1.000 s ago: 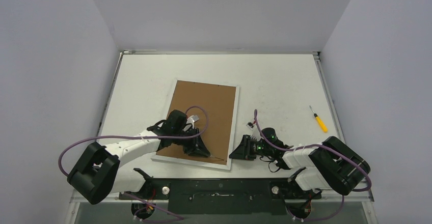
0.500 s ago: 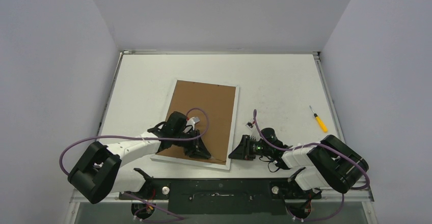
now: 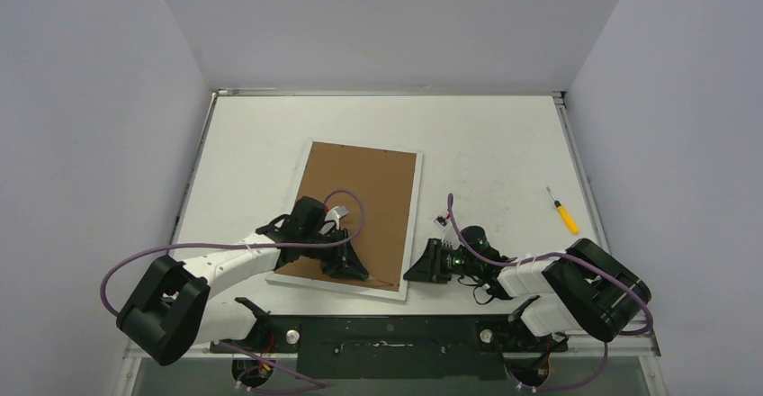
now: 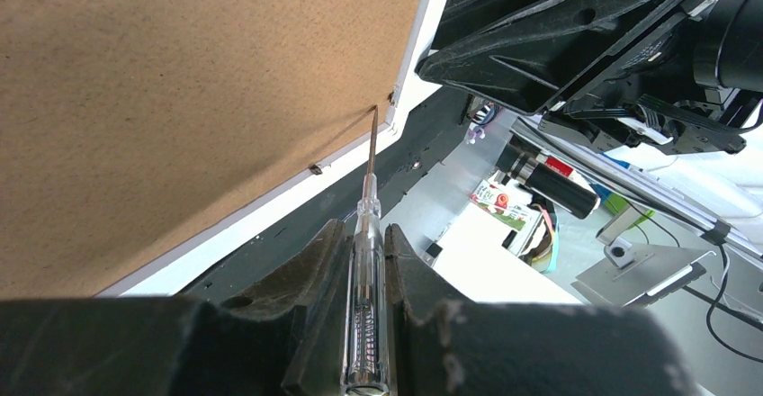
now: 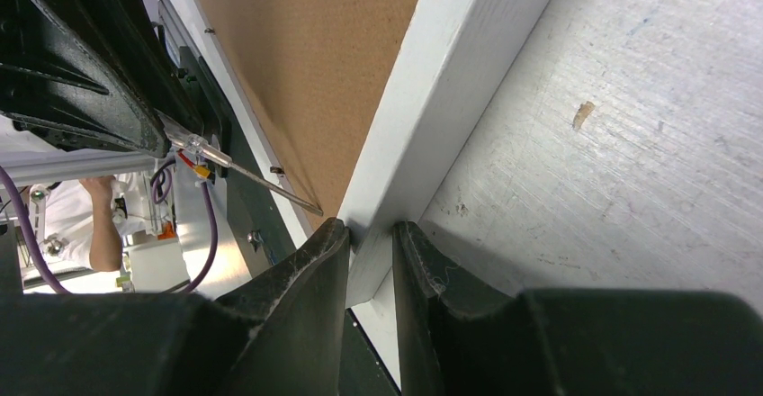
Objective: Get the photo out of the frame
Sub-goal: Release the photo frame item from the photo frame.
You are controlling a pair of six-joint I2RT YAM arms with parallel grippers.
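A: From above, where's the frame [image 3: 358,200]?

B: Face down on the table [image 3: 490,148], left of centre, brown back up. The photo is hidden underneath (none of it shows). The left gripper [image 3: 349,264] hangs over the near edge. The right gripper [image 3: 417,268] sits at the near right corner.

A: Left wrist?

B: Jaws narrow, clamped on a clear screwdriver [image 4: 367,261]. Its tip is on the brown board, just short of the seam with the white border, at that corner. A small tab [image 4: 316,168] shows just left of the tip.

A: Right wrist?

B: Fingers pinch the white border at the corner.

A: How will things handle?

B: The frame looks stiff and light and would likely slide, so the corner pinch makes sense. The board should flex if levered at the seam. The photo, I'd guess, is thin and easily creased, so take it flat by one edge.
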